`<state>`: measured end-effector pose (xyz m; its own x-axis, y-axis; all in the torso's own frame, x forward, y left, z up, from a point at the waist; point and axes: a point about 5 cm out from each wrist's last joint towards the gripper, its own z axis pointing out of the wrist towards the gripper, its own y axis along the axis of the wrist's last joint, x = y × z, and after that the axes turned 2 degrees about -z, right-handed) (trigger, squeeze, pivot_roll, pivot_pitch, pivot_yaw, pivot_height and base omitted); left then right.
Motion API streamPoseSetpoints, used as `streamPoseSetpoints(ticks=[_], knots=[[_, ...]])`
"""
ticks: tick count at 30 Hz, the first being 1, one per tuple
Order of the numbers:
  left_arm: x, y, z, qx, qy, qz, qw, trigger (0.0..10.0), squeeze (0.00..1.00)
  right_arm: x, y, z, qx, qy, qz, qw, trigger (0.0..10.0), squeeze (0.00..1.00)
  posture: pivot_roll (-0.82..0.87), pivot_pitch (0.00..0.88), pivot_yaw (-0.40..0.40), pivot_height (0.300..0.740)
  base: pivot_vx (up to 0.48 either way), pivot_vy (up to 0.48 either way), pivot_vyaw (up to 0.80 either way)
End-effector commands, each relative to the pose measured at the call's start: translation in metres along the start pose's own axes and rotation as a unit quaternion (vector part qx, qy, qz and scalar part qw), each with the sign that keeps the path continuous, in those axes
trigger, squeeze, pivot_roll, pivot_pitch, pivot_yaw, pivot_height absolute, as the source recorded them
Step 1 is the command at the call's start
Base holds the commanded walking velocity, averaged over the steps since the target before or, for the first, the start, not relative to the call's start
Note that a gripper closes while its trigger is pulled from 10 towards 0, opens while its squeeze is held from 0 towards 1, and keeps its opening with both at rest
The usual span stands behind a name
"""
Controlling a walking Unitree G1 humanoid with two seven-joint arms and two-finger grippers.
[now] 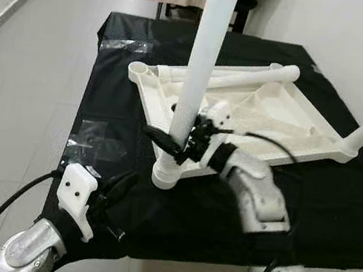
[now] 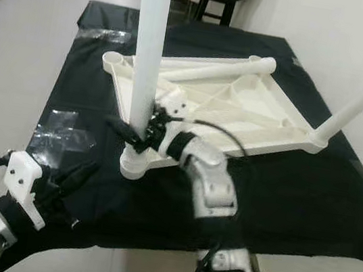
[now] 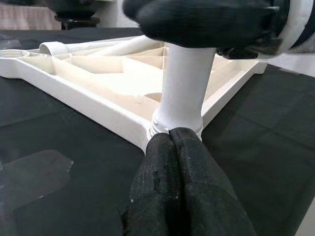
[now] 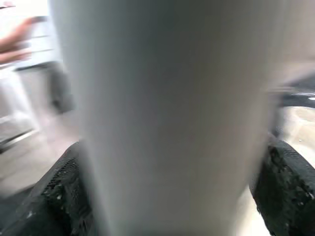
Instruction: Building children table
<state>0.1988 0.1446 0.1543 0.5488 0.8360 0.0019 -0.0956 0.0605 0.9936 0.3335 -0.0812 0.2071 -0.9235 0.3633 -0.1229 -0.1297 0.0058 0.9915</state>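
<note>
1. White plastic tabletop [image 1: 273, 115], ribbed underside up, lying on the black cloth-covered table [image 1: 334, 213]
2. White tubular leg [image 1: 202, 64], upright in the tabletop's near corner socket [image 1: 165, 175]
3. Right gripper [image 1: 179, 142], fingers open around that leg low down
4. Second white tube [image 1: 245, 77], lying across the tabletop
5. Left gripper [image 1: 119, 188], fingers pressed together, near the table's front edge

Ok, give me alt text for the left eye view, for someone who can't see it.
The robot's right pincer is open around an upright white leg standing in the near corner of an upside-down white tabletop on a black cloth. The left pincer hangs near the cloth's front edge, holding nothing.
</note>
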Motion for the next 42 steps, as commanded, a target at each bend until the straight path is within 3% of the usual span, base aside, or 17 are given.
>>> streamPoseSetpoints(ticks=[1, 6, 8, 23, 24, 25, 26, 27, 28, 33, 34, 36, 37, 38, 39, 41, 42], knots=[[-0.001, -0.004, 0.001, 0.004, -0.001, -0.002, 1.0, 10.0, 0.0, -0.002, 0.001, 0.002, -0.001, 0.062, 0.002, 0.998, 10.0, 0.0, 0.12, 0.075, -0.107, 0.74, 0.0, 0.0, 0.0], [-0.001, -0.005, 0.001, 0.005, -0.002, -0.002, 1.0, 10.0, 0.0, -0.015, 0.005, 0.005, 0.001, 0.097, 0.021, 0.995, 10.0, 0.0, 0.12, 0.066, -0.107, 0.74, 0.0, 0.0, 0.0], [-0.002, -0.006, 0.001, 0.006, -0.003, -0.003, 1.0, 10.0, 0.0, -0.019, 0.004, 0.004, 0.004, 0.13, 0.046, 0.99, 0.0, 0.0, 0.13, 0.06, -0.106, 0.74, 0.0, 0.0, 0.0], [-0.002, -0.005, 0.001, 0.004, -0.004, -0.003, 1.0, 10.0, 0.0, -0.025, -0.005, -0.023, 0.002, 0.096, 0.027, 0.995, 0.0, 0.0, 0.11, 0.083, -0.101, 0.74, 0.0, 0.0, 0.0], [-0.002, -0.004, 0.001, 0.003, -0.003, -0.002, 1.0, 10.0, 0.0, -0.021, -0.012, -0.026, 0.009, 0.027, 0.031, 0.999, 0.0, 0.0, 0.11, 0.09, -0.106, 0.74, 0.0, 0.0, 0.0], [-0.002, -0.004, 0.001, 0.003, -0.003, -0.002, 1.0, 10.0, 0.0, -0.021, -0.012, -0.026, 0.009, 0.027, 0.031, 0.999, 0.0, 0.0, 0.11, 0.09, -0.106, 0.74, 0.0, 0.0, 0.0], [-0.001, -0.003, 0.0, 0.003, -0.003, -0.002, 1.0, 10.0, 0.0, -0.015, -0.026, -0.022, 0.014, -0.104, 0.043, 0.994, 0.0, 0.0, 0.1, 0.098, -0.112, 0.74, 0.0, 0.0, 0.0], [0.0, -0.002, -0.001, 0.002, -0.002, -0.002, 1.0, 10.0, 0.0, -0.011, -0.036, -0.023, 0.013, -0.266, 0.056, 0.962, 0.0, 0.0, 0.09, 0.102, -0.117, 0.74, 0.0, 0.0, 0.0], [0.001, -0.001, -0.002, 0.0, -0.002, -0.002, 1.0, 10.0, 0.0, 0.005, -0.049, -0.026, 0.024, -0.359, 0.076, 0.93, 0.0, 0.0, 0.09, 0.106, -0.115, 0.74, 0.0, 0.0, 0.0], [0.003, -0.002, -0.002, -0.001, 0.001, -0.004, 1.0, 10.0, 0.0, 0.038, -0.06, -0.011, 0.036, -0.352, 0.078, 0.932, 0.0, 0.0, 0.07, 0.104, -0.083, 0.74, 0.0, 0.0, 0.0], [0.003, -0.002, -0.002, -0.002, 0.002, -0.004, 1.0, 10.0, 0.0, 0.048, -0.062, -0.001, 0.039, -0.305, 0.075, 0.949, 0.0, 0.0, 0.07, 0.094, -0.089, 0.74, 0.0, 0.0, 0.0], [0.003, -0.002, -0.001, -0.002, -0.001, -0.004, 1.0, 10.0, 0.0, 0.048, -0.062, 0.006, 0.038, -0.278, 0.069, 0.957, 0.0, 0.0, 0.09, 0.099, -0.111, 0.74, 0.0, 0.0, 0.0], [0.002, -0.002, 0.0, -0.003, 0.0, -0.003, 1.0, 10.0, 0.0, 0.043, -0.063, 0.009, 0.047, -0.273, 0.063, 0.959, 2.6, 0.0, 0.09, 0.1, -0.108, 0.74, 0.0, 0.0, 0.0], [0.002, -0.002, 0.0, -0.003, 0.001, -0.002, 1.0, 10.0, 0.0, 0.04, -0.064, 0.01, 0.054, -0.272, 0.058, 0.959, 2.6, 0.0, 0.09, 0.1, -0.108, 0.74, 0.0, 0.0, 0.0], [0.002, -0.002, 0.001, -0.005, 0.004, -0.001, 1.0, 10.0, 0.0, 0.038, -0.064, 0.01, 0.055, -0.266, 0.05, 0.961, 10.0, 0.0, 0.09, 0.098, -0.111, 0.74, 0.0, 0.0, 0.0], [0.002, -0.002, 0.001, -0.005, 0.004, -0.001, 1.0, 10.0, 0.0, 0.038, -0.064, 0.01, 0.055, -0.266, 0.05, 0.961, 10.0, 0.0, 0.09, 0.098, -0.111, 0.74, 0.0, 0.0, 0.0], [0.002, -0.001, 0.001, -0.006, 0.007, -0.002, 1.0, 10.0, 0.0, 0.038, -0.061, 0.01, 0.042, -0.241, 0.057, 0.968, 10.0, 1.0, 0.09, 0.097, -0.113, 0.74, 0.0, 0.0, 0.0]])
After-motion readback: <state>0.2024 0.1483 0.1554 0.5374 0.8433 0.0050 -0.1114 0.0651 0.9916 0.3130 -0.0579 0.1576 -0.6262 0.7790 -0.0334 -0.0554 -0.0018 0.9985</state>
